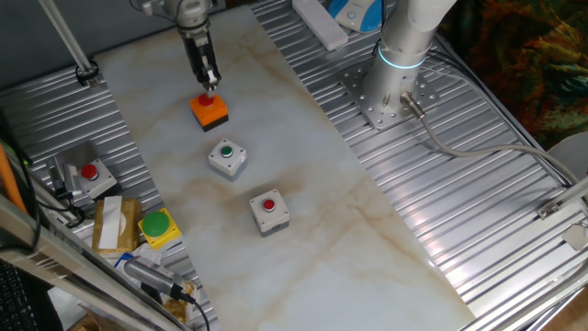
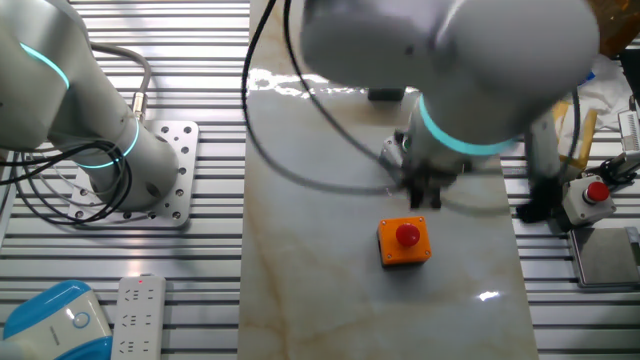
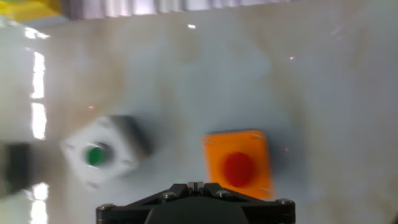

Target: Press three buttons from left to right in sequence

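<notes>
the pale marble table (image 1: 367,230) carries three small boxes in a slanting row. the arm (image 1: 409,32) reaches over its far end. the fingers (image 1: 210,85) hang just above the orange box (image 1: 209,110) with its red button; they are together. next come the grey box with green button (image 1: 226,157) and the grey box with red button (image 1: 269,211).

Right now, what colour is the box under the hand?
Orange box with a red button, clearest in the hand view.
</notes>
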